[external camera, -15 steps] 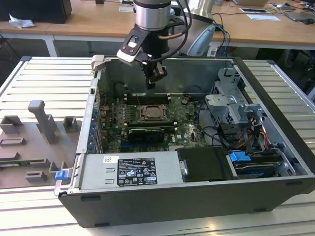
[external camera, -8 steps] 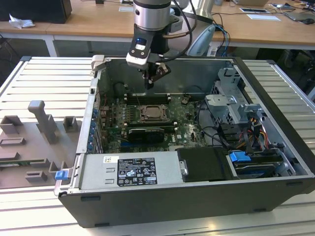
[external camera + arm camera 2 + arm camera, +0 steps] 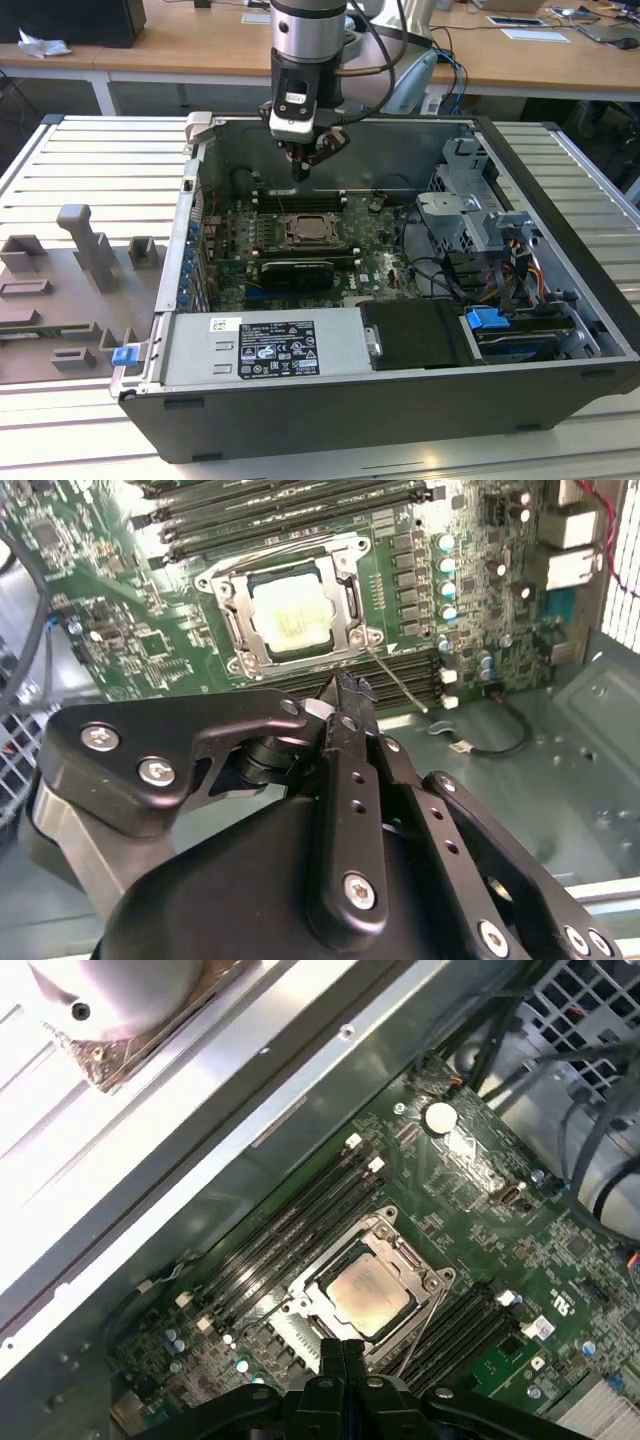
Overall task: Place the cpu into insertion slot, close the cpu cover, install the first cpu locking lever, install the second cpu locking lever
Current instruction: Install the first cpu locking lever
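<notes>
My gripper (image 3: 340,688) hangs above the open computer case (image 3: 560,200), empty, its two fingers pressed together and pinching nothing. In the first wrist view the closed tips (image 3: 345,1348) sit just short of the socket area, clear of the board. Below them is the green motherboard (image 3: 100,630). On it the cpu (image 3: 288,615) lies flat inside the insertion slot (image 3: 222,580), its pale metal top facing up. The cpu cover (image 3: 350,600), a silvery frame, appears folded down around the chip, so I judge the first two steps done. One thin wire lever (image 3: 400,683) slants out from the socket's corner towards my fingers and looks unlatched. I cannot tell whether the other lever, along the far side of the frame, is locked. Long black memory slots (image 3: 260,510) run beside the socket.
</notes>
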